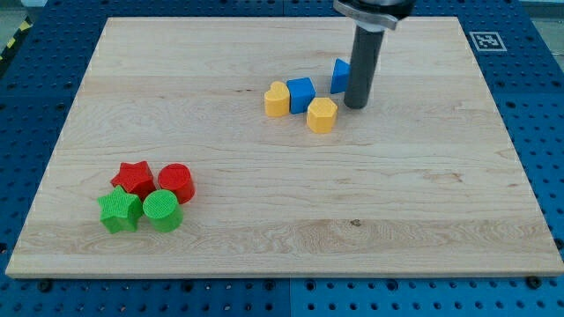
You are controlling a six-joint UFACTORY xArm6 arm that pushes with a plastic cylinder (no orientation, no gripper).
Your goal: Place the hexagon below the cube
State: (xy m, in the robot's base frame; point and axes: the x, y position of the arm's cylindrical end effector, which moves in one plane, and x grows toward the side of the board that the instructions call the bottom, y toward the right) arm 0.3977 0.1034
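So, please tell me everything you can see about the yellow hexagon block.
The yellow hexagon is a small, matte block with flat sides, lying flat on the wooden board. It sits just below and to the view's right of the blue cube, very close to or touching its corner. My tip stands just to the view's right of it, apart by a narrow gap.

Yellow hexagon lies touching the blue cube's lower-right corner.
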